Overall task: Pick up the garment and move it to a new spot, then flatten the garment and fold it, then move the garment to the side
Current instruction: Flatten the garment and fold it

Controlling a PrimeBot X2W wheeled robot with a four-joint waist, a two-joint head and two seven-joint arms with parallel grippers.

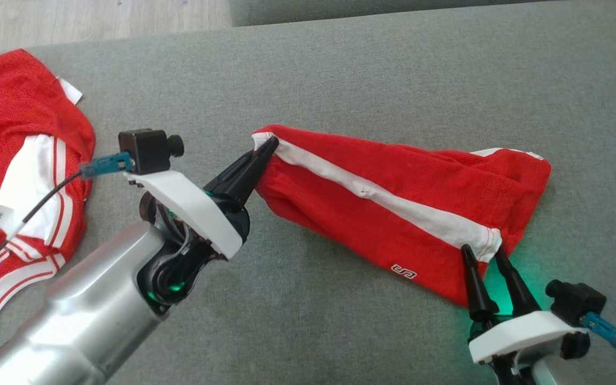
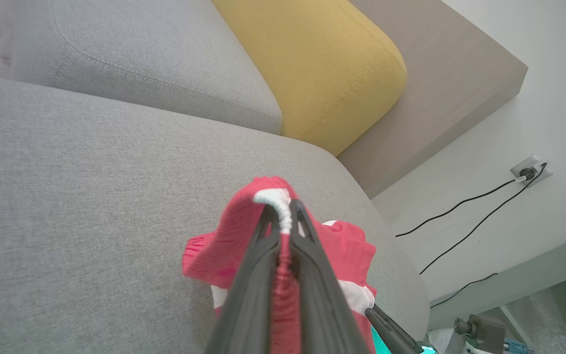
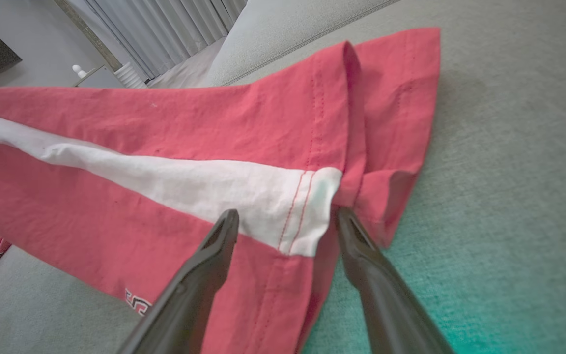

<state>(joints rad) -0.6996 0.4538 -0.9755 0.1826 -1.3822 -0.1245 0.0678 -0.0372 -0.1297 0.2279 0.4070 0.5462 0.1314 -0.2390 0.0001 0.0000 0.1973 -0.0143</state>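
Red fabric garment with a white side stripe (image 1: 372,214) lies stretched across the grey sofa cushion (image 1: 340,80), its long axis running from an upper-left corner down to the lower-right hem. The left claw (image 1: 271,143) is clenched on that upper-left corner, pinching the white edge and holding it a little raised. The right claw (image 1: 482,251) stands released, its two dark fingers straddling the stripe's end at the hem; whether they touch the cloth I cannot tell. That hem corner lies straight ahead of the right claw, so closing there looks like the next move. A second red-and-white cloth (image 1: 14,160) sits well apart, beyond the left arm.
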